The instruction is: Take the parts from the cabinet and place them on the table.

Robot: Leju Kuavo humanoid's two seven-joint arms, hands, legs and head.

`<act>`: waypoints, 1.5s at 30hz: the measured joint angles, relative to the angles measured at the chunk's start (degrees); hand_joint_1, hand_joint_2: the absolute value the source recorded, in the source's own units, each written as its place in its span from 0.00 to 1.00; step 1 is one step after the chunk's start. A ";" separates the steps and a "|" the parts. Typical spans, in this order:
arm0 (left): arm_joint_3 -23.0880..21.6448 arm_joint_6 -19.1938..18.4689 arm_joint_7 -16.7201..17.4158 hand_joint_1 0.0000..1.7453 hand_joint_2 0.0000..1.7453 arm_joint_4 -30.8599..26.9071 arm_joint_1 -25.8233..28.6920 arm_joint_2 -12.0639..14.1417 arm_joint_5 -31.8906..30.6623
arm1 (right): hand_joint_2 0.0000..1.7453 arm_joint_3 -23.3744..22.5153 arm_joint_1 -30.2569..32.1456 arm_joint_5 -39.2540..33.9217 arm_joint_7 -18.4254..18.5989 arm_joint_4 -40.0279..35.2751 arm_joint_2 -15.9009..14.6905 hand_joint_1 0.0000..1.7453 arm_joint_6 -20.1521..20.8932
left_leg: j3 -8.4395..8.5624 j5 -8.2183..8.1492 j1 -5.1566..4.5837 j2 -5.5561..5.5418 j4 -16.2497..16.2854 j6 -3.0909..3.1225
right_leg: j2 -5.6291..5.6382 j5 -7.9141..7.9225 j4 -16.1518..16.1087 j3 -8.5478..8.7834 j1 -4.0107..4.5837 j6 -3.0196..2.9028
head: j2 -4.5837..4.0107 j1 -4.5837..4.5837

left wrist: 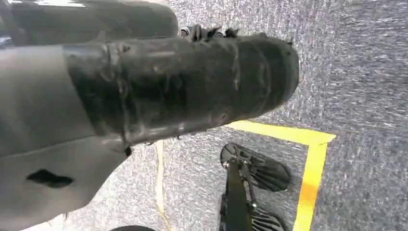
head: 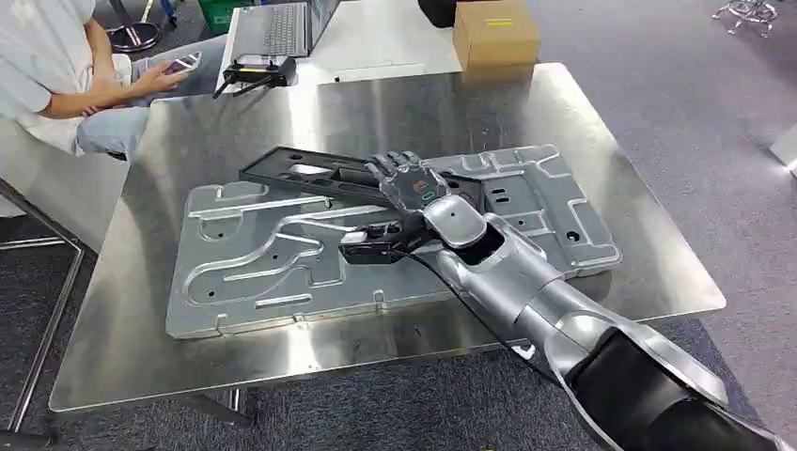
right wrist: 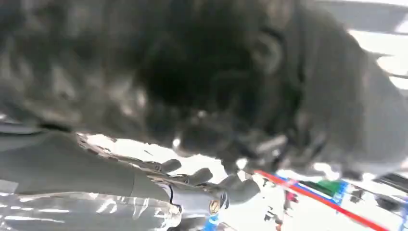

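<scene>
Black part (head: 310, 174) under right hand (head: 406, 180) fingers

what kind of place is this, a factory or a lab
Probably a robotics test lab or workshop: a stamped grey metal panel on a bare stainless steel table, yellow floor tape, and a seated person beside an open laptop.

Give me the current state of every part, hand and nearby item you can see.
Grey stamped metal panel: lying flat on the steel table.
Black frame part: lying across the panel's far edge, under the right robot hand.
Right robot hand: held above the black frame part, fingers spread; grip unclear.
Cardboard box: closed, on the far table.
Laptop: open.
Person: seated, holding a phone.
</scene>
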 joint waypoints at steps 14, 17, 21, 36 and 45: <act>0.04 -0.07 0.15 0.00 0.00 0.00 0.02 -0.13 0.04 | 0.00 0.00 0.14 0.00 0.02 -0.42 0.02 0.00 0.00 | -4.28 4.52 -0.30 0.24 -0.43 0.90 | -0.02 -4.46 -0.26 4.57 0.66 -0.52 | 0.00 0.61; 0.07 -0.13 0.15 0.00 0.00 0.00 0.17 -0.04 0.04 | 0.00 0.00 0.23 0.00 0.02 -0.42 0.00 0.00 0.00 | -4.54 5.36 -0.40 0.15 -0.84 -0.10 | -0.17 -2.85 -1.20 4.05 0.26 -1.39 | 0.00 0.63; 0.07 -0.20 0.15 0.00 0.00 0.00 0.06 -0.13 0.04 | 0.00 -0.02 0.38 0.00 0.02 -0.44 0.07 0.00 0.00 | -9.13 -4.90 0.08 0.21 12.09 -1.08 | -0.34 -0.76 -1.47 1.82 0.03 -2.16 | 0.00 0.22; 0.11 -0.35 0.13 0.00 0.00 0.00 -0.25 -0.15 0.04 | 0.00 0.00 0.63 0.00 0.02 -0.55 -0.13 0.00 0.37 | -1.02 1.42 0.04 0.34 -0.58 2.50 | -0.10 -7.60 11.70 -7.01 -0.12 1.37 | 0.00 0.96; 0.11 -0.48 -0.09 0.00 0.00 0.00 -0.15 -0.26 -0.02 | 0.00 0.00 0.52 0.00 0.02 -0.74 -0.28 0.00 0.33 | -5.17 6.16 -0.14 0.28 -0.99 0.95 | -0.08 -5.03 -0.75 6.15 0.96 -0.65 | 0.00 1.16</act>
